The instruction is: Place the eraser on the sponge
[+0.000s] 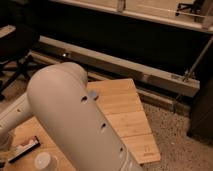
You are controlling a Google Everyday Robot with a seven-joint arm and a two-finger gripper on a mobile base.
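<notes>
While searching the view for the hand, finding only part of it: showing at the lower left edge, over the eraser's lower-left end, the rest perhaps sitting behind the bulky pale arm link (75, 125) or beyond the frame edge, so unable to tell whether spread wide, narrowed, or holding anything.

Noting the eraser (22, 149) lying flat on the wooden worktop (125, 112) at the lower left, just beside the arm link's left flank and near a white round-topped object (42, 160), perhaps a bottle seen from above. Reading the long axis as running from lower left up to upper right. Seeing a slim black bar carrying a red stripe, with a white side facing the camera.

Picking out, past the arm link's upper right edge, a likely corner of the sponge (93, 94): a small pale-blue patch, mostly hidden, well apart from the eraser and on the far side of the arm link. Judging the eraser as not resting on the sponge now.

Being unable to say which way the eraser lies from the hand. Expecting any grasp to need the hand closing across the bar's short width, then carrying it up and right toward the blue patch.
</notes>
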